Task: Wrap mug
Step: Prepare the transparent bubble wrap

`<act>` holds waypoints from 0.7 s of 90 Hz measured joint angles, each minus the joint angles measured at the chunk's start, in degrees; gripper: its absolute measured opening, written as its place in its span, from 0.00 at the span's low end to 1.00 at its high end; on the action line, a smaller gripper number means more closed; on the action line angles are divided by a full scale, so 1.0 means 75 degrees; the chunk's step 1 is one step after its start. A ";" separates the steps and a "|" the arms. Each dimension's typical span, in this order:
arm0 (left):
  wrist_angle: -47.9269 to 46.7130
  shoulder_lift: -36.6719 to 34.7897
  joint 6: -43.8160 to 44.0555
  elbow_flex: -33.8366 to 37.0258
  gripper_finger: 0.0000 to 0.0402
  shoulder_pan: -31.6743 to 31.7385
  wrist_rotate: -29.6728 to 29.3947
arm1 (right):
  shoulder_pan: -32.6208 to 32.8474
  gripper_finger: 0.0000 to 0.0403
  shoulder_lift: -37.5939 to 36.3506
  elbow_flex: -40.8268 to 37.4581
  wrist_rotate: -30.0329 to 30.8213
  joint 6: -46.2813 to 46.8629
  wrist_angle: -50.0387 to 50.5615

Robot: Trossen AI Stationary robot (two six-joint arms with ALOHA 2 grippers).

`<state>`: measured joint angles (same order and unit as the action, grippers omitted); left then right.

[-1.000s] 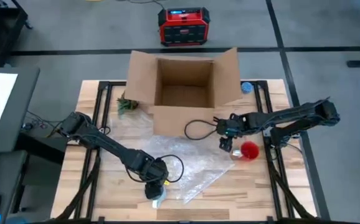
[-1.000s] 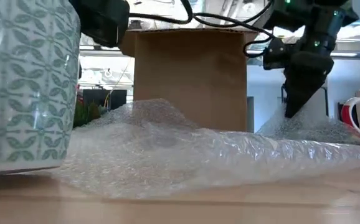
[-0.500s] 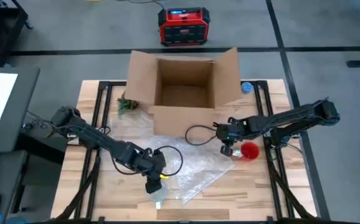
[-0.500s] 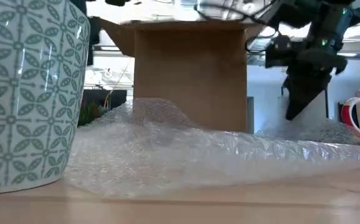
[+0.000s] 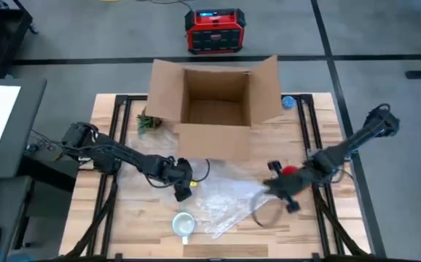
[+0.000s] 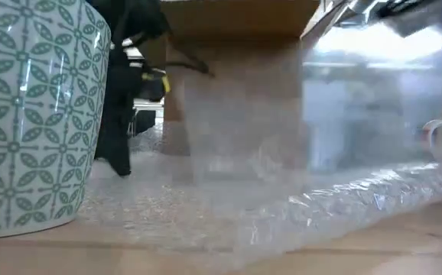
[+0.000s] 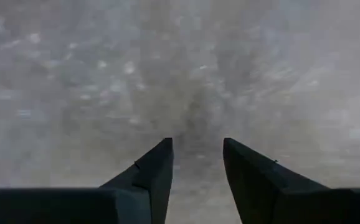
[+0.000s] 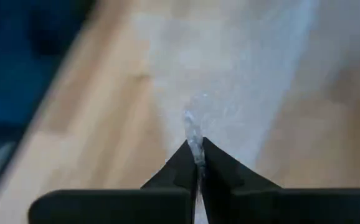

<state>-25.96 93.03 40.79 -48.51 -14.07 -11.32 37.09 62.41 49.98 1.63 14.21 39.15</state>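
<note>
While right gripper (image 8: pixel 196 163) jaws pinch bubble wrap (image 5: pixel 225 200) corner, spread it open, away from patterned mug (image 5: pixel 183 225) at worktop (image 5: pixel 123 218) front, keeping tension. Left gripper (image 7: pixel 197 163) jaws parted, empty, over wrap.

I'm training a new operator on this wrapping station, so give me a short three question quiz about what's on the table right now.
1. True or false: the patterned mug already lies wrapped in the bubble wrap.
2. Which gripper is pinching the bubble wrap? A) left gripper B) right gripper C) neither
3. Fill in: the open cardboard box stands at the table's ____ edge, behind the wrap.

Key
1. False: the mug stands bare on the wood at the wrap's near-left edge.
2. B: the right gripper is shut on a fold of wrap; the left gripper is open above the wrap.
3. Far.
</note>
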 joint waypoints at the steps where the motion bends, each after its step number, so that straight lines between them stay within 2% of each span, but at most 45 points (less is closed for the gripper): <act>1: 0.0055 -0.0001 0.0019 0.0045 0.29 0.0010 -0.0008 | 0.0081 0.00 -0.0015 0.0000 -0.0135 0.0087 0.0065; 7: 0.0290 -0.0011 0.0084 0.0291 0.28 0.0049 -0.0137 | 0.0610 0.00 -0.0091 -0.0103 -0.0805 0.0869 0.0293; 12: 0.0358 -0.0028 0.0140 0.0404 0.27 0.0067 -0.0339 | 0.1013 0.00 -0.0133 -0.0223 -0.1063 0.1759 0.0491; 25: 0.0551 -0.0034 0.0348 0.0610 0.26 0.0073 -0.0862 | 0.1793 0.00 -0.0057 -0.0328 -0.1075 0.4323 0.1251; 34: 0.0549 -0.0027 0.0388 0.0623 0.25 0.0079 -0.1212 | 0.2087 0.00 -0.0023 -0.0338 -0.1071 0.5546 0.1678; 47: 0.0764 -0.0011 0.0251 0.0637 0.24 0.0088 -0.1530 | 0.2080 0.01 -0.0121 -0.0335 -0.1072 0.6614 0.2115; 63: 0.0678 -0.0170 0.0159 0.0584 0.24 0.0085 -0.1674 | 0.1954 0.08 -0.0409 -0.0088 -0.1075 0.6969 0.2316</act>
<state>-20.87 91.76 41.99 -44.13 -13.43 -23.88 51.75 59.34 49.31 -6.44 66.47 56.52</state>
